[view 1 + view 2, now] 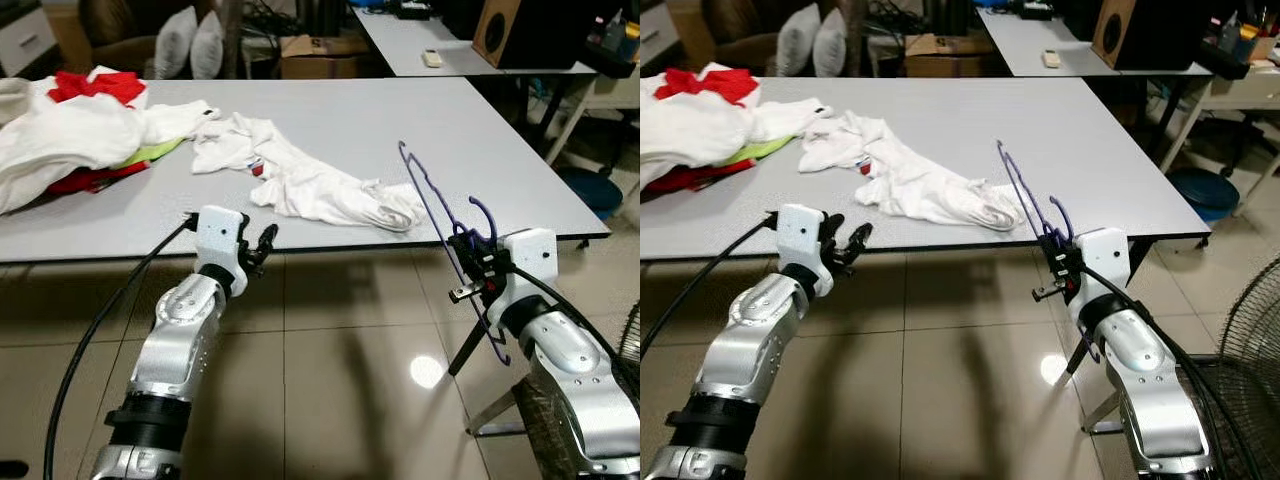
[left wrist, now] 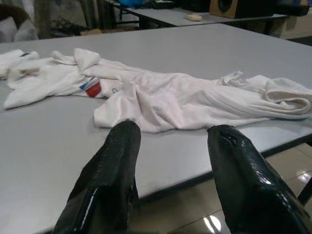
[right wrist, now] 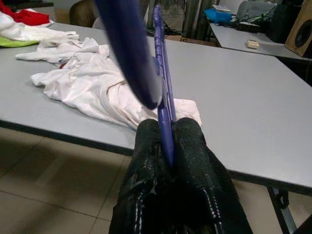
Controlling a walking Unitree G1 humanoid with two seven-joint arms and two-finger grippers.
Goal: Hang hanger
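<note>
Two tools are held before the grey surface (image 1: 400, 130). The right tool (image 3: 168, 146) is pressed together on a purple hanger (image 1: 430, 205), kept upright, probably so it can be carried to a rail. The left tool (image 2: 170, 161) is spread and empty. Farther, a white shirt (image 1: 310, 180) lies crumpled, and beyond it a clothes pile (image 1: 70, 130) is seen.
</note>
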